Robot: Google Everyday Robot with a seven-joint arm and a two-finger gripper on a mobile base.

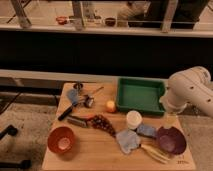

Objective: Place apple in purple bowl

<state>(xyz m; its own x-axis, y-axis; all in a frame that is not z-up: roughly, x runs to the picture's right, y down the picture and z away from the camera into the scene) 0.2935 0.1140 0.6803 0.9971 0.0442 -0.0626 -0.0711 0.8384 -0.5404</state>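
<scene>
The apple (110,106), small and yellow-orange, lies on the wooden table (95,152) just left of the green tray. The purple bowl (171,140) stands at the table's front right with nothing in it. My white arm comes in from the right, and its gripper (170,118) hangs above the table's right edge, between the tray and the purple bowl. It is well to the right of the apple and holds nothing.
A green tray (141,95) sits at the back right. A white cup (133,119) stands between apple and purple bowl. Blue cloths (129,140), a bunch of bananas, a dark red cluster (102,122), an orange bowl (62,139) and kitchen tools (80,97) fill the rest.
</scene>
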